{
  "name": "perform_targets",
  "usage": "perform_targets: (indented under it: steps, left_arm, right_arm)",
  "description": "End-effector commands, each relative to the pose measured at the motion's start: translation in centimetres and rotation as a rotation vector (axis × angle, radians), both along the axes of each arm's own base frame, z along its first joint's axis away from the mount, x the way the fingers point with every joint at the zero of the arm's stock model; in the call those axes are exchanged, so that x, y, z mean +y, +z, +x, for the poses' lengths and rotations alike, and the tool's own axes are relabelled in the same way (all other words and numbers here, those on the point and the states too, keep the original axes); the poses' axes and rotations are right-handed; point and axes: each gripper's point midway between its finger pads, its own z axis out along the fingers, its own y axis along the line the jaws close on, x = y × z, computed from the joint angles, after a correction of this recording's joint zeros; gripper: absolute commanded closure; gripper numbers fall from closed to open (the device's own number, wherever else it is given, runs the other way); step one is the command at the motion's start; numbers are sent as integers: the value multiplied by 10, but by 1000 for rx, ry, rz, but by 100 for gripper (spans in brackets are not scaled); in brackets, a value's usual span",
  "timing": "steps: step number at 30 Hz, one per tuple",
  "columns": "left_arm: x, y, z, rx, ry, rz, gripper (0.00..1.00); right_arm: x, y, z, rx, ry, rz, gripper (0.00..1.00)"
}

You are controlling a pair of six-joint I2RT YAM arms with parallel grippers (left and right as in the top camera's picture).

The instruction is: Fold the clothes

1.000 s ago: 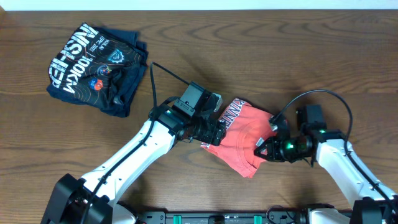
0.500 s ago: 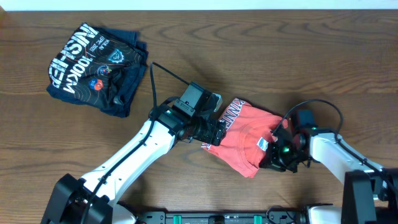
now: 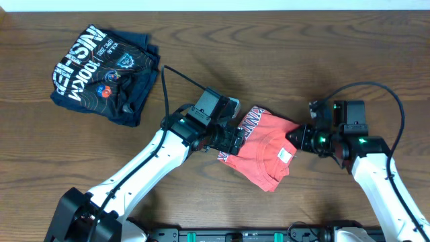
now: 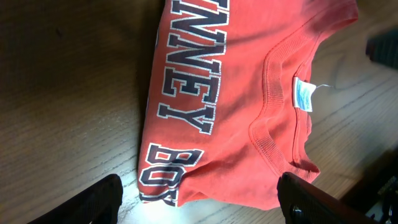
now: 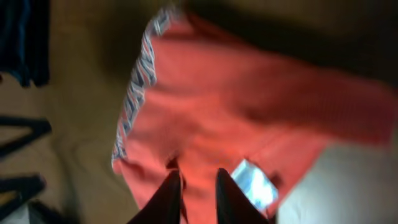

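The clothes are one orange-red T-shirt [image 3: 262, 149], lying folded on the wooden table with its lettering [image 4: 186, 93] along the left edge. Its collar and white neck label [image 3: 285, 155] face up. My left gripper [image 3: 230, 142] hovers over the shirt's left edge. It is wide open, and in the left wrist view [image 4: 199, 205] the shirt's near edge lies between its fingers. My right gripper [image 3: 294, 136] points at the shirt's right edge. In the blurred right wrist view [image 5: 198, 180] its fingers stand slightly apart, open above the shirt [image 5: 249, 106] beside the label [image 5: 255, 183].
A dark navy folded shirt [image 3: 104, 72] with white lettering lies at the table's back left. A black cable [image 3: 181, 81] arcs from the left arm across the table. The table's far edge [image 3: 215, 11] meets a white wall.
My right gripper has swung from the shirt's lower right corner up to its right edge, and its jaws have parted. The cloth there now lies flat. The left arm has stayed put.
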Motion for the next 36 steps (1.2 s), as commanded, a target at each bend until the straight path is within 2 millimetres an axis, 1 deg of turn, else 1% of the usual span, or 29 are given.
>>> perform_targets:
  steps: [1,3,5,7,8,9,10,11,12,13,14,15,17,19,21,24,26,27,29,31,32,36]
  left_arm:
    - [2,-9,0,6,-9,26,19]
    - [2,-13,0,15,-9,32,19]
    - [2,-17,0,26,-9,40,19]
    - [2,-21,-1,38,-11,45,19]
    - [2,-23,-1,42,-11,48,19]
    - [3,-24,-1,47,-11,51,19]
    - [3,-25,-2,50,-11,53,19]
    - [3,-26,-3,54,-11,55,19]
    - [3,-26,-4,59,-13,54,19]
    - [2,-25,-6,69,-19,46,19]
    - [0,-25,-8,78,-25,35,19]
    - [-1,-25,-10,88,-30,29,19]
    - [-3,-24,-14,103,-41,19,19]
    - [-4,-25,-17,108,-48,22,19]
    - [-7,-26,-20,114,-47,21,19]
    - [-13,-27,-22,110,-45,9,19]
    - [-15,-29,-23,112,-32,-1,19]
    - [-16,-31,-22,118,-14,-6,19]
    - [-12,-38,-23,171,95,-6,20]
    - [-4,-46,-24,228,226,8,19]
    - [-1,-49,-23,247,282,15,20]
    - [-5,-47,-18,234,303,-9,19]
  right_arm:
    - [3,-10,7,17,-21,15,79]
    - [8,-18,13,19,-10,21,80]
    - [14,-27,18,24,10,23,82]
    - [18,-42,23,41,23,12,86]
    - [16,-51,23,60,16,-9,89]
    - [9,-64,21,97,-6,-49,94]
    - [-2,-76,16,150,-53,-102,97]
    - [-20,-90,8,225,-134,-180,98]
    - [-38,-98,0,283,-212,-257,99]
    - [-52,-102,-4,298,-250,-321,99]
    - [-57,-101,-3,288,-250,-345,99]
    - [-57,-97,1,265,-225,-338,98]
    - [-43,-81,11,190,-131,-268,96]
    - [-26,-57,20,100,-41,-182,94]
    - [-6,-26,25,9,45,-83,94]
    - [18,7,21,-68,120,46,93]
    - [29,17,16,-82,159,95,92]
    - [32,17,13,-76,171,98,91]
    - [40,11,7,-54,199,97,90]
    - [49,2,0,-26,229,97,90]
    - [54,-8,-6,4,249,90,88]
    - [59,-39,-20,122,271,57,88]
